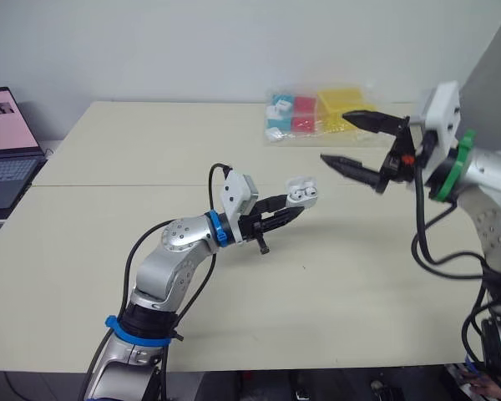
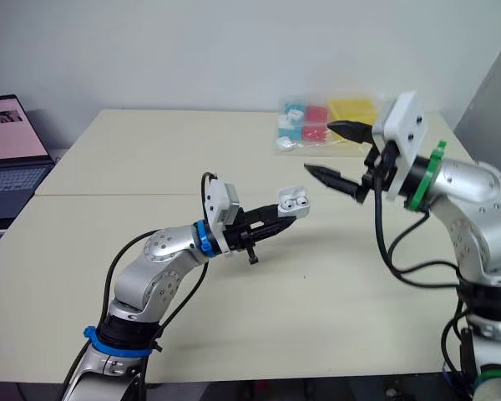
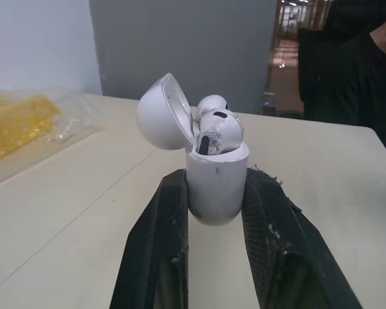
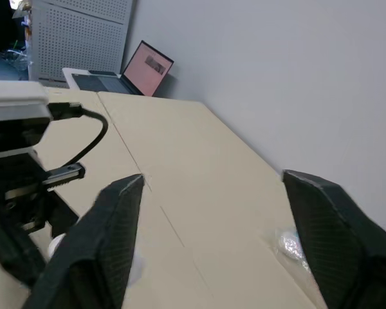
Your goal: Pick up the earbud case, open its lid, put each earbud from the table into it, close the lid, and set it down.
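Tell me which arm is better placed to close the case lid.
Right. The left claw is shut on the earbud case, its lid open with earbuds inside; the right claw is open, empty and near it.

Glossy smooth plastic earbud case [image 3: 217, 187], matt table [image 3: 64, 212]

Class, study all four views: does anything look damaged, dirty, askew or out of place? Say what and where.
The front earbud in the open earbud case, clamped by the left gripper, carries dark grimy smudges on white plastic. One finger has a frayed edge. Nothing else stands out.
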You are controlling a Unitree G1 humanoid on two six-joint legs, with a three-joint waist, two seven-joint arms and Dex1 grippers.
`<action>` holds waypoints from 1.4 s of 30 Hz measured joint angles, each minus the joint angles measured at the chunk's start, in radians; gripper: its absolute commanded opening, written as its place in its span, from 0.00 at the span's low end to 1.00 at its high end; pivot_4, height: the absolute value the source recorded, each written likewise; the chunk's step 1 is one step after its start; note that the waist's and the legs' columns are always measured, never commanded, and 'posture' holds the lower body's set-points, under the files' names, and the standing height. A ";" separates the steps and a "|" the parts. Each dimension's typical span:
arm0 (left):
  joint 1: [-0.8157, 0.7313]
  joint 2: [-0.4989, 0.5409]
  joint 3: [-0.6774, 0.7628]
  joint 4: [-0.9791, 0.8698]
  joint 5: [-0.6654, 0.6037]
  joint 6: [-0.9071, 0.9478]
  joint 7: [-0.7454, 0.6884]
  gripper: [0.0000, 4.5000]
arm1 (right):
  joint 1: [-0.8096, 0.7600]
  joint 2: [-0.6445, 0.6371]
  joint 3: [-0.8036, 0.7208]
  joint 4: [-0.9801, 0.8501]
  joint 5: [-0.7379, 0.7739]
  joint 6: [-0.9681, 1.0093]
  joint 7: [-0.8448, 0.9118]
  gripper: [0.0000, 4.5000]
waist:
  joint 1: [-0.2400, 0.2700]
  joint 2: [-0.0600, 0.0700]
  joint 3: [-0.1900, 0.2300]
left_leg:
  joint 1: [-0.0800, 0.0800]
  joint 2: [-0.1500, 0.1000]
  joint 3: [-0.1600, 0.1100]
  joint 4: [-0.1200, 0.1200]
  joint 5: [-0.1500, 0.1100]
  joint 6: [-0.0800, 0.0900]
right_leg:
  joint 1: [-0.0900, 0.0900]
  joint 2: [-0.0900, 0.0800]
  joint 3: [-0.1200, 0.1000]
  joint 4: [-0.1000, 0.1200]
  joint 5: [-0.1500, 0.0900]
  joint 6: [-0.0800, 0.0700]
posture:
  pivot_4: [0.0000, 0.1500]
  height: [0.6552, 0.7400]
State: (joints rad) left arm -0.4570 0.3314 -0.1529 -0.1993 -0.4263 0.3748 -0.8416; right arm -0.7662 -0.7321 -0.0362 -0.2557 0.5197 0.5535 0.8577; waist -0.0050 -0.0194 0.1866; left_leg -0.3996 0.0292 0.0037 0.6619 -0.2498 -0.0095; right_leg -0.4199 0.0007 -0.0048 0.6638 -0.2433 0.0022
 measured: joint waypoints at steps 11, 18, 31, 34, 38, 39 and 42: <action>0.003 0.014 -0.018 -0.002 0.002 -0.009 -0.043 0.17 | -0.199 -0.001 0.224 0.293 -0.137 -0.012 0.243 0.00 | 0.002 0.000 0.000 | -0.001 0.000 0.000 0.000 0.000 0.000 | 0.000 -0.002 0.000 0.000 0.000 0.000 | 1.00 1.00; 0.013 0.016 -0.037 -0.007 0.002 -0.010 -0.047 0.17 | -0.269 0.009 0.326 0.421 -0.189 -0.046 0.465 0.00 | 0.002 0.000 0.000 | -0.001 0.001 -0.001 0.000 0.000 0.000 | 0.000 -0.002 -0.001 0.000 0.000 0.000 | 1.00 1.00; 0.015 0.017 -0.039 -0.007 0.007 -0.012 -0.048 0.17 | -0.243 -0.014 0.321 0.307 -0.171 0.034 0.564 0.00 | 0.002 0.000 0.000 | -0.001 0.001 -0.002 0.000 0.000 0.000 | 0.000 -0.003 -0.001 0.001 0.000 0.000 | 1.00 1.00; 0.016 0.015 -0.039 -0.006 0.008 -0.012 -0.044 0.17 | -0.232 -0.035 0.304 0.269 -0.159 0.055 0.572 0.00 | 0.003 0.000 0.000 | -0.001 0.001 -0.002 0.000 0.000 0.000 | 0.000 -0.003 -0.001 0.001 0.000 0.000 | 1.00 1.00; 0.015 0.008 -0.039 -0.003 0.008 -0.005 -0.032 0.17 | -0.205 -0.046 0.289 0.239 -0.147 0.065 0.576 0.00 | 0.002 0.000 0.000 | 0.000 0.001 -0.002 0.000 0.000 0.000 | 0.000 -0.003 -0.001 0.001 0.000 0.000 | 1.00 1.00; 0.016 0.007 -0.039 -0.002 0.008 -0.001 -0.032 0.17 | -0.198 -0.046 0.286 0.234 -0.146 0.063 0.573 0.00 | 0.002 0.000 0.000 | 0.000 0.001 -0.002 0.001 0.000 0.000 | 0.000 -0.003 -0.001 0.001 0.000 0.000 | 1.00 1.00; 0.016 0.001 -0.039 0.002 0.008 0.012 -0.031 0.17 | -0.177 -0.046 0.281 0.222 -0.147 0.058 0.559 0.00 | 0.002 0.000 0.000 | 0.000 0.001 -0.002 0.001 0.000 0.000 | 0.000 -0.003 -0.002 0.001 0.000 0.000 | 1.00 1.00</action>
State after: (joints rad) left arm -0.4408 0.3327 -0.1918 -0.1975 -0.4183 0.3866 -0.8728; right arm -0.9435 -0.7782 0.2450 -0.0335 0.3732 0.6112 1.4165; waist -0.0029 -0.0194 0.1867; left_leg -0.3999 0.0301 0.0020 0.6625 -0.2498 -0.0095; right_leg -0.4202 -0.0021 -0.0065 0.6647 -0.2433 0.0021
